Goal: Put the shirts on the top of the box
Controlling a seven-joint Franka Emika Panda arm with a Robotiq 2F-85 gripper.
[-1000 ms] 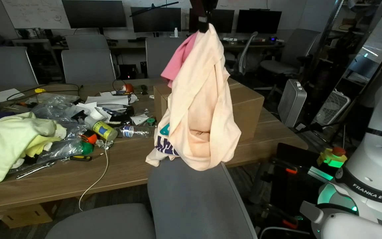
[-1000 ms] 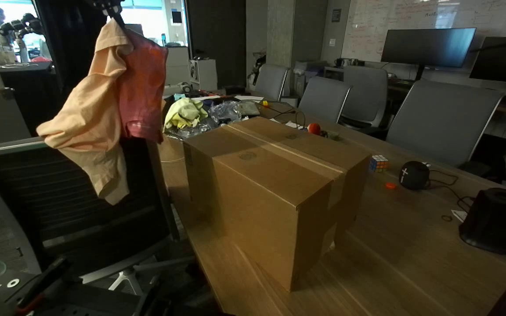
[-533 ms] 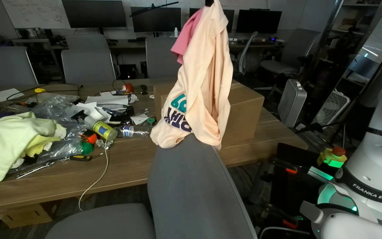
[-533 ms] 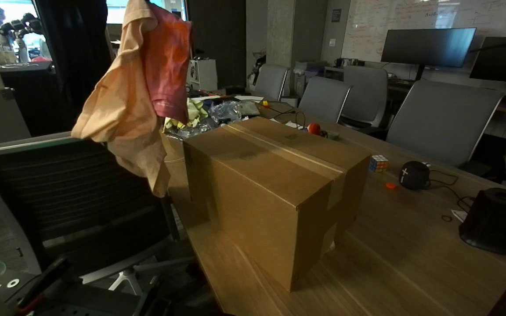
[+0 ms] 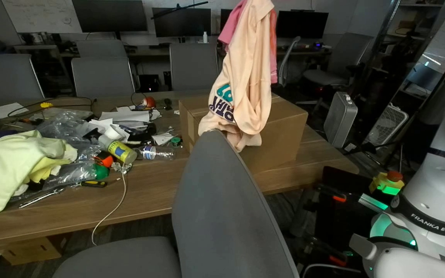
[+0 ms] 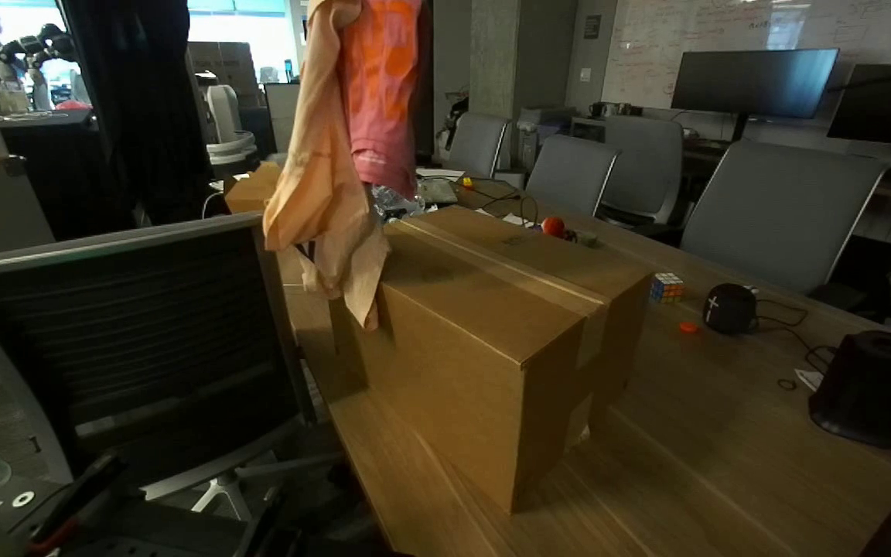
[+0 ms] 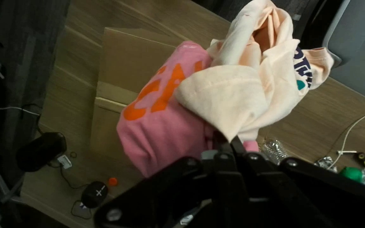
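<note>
Okay, you've got a full load here. In the wrist view your jaws look pressed together on a bunched edge of the peach shirt (image 7: 252, 85), and the pink shirt (image 7: 169, 126) dangles from them too, though where it's pinched is tucked behind the peach cloth. In both exterior views the jaws are out of frame up top, so the wrist cam is all you get.

What your next move hinges on is the box (image 7: 122, 69). Take 12 as straight up in the wrist view: it's at about 10 o'clock from your jaws. Pink hangs that way and covers part of it, while peach flops toward 1, over near the chair back (image 7: 360, 53). Can't tell whether cloth and chair touch.

Now look in an exterior view: the box's long axis follows the tape seam (image 6: 507, 263), roughly 10 to 4 o'clock on the worktop (image 6: 724, 449), and your shirts hang by the 10 end. So you probably want to carry them toward 4, along that seam, before letting go. Peach's hem looks lower than the box top, so maybe go up first or it could drag against the side. Neither's down yet.
</note>
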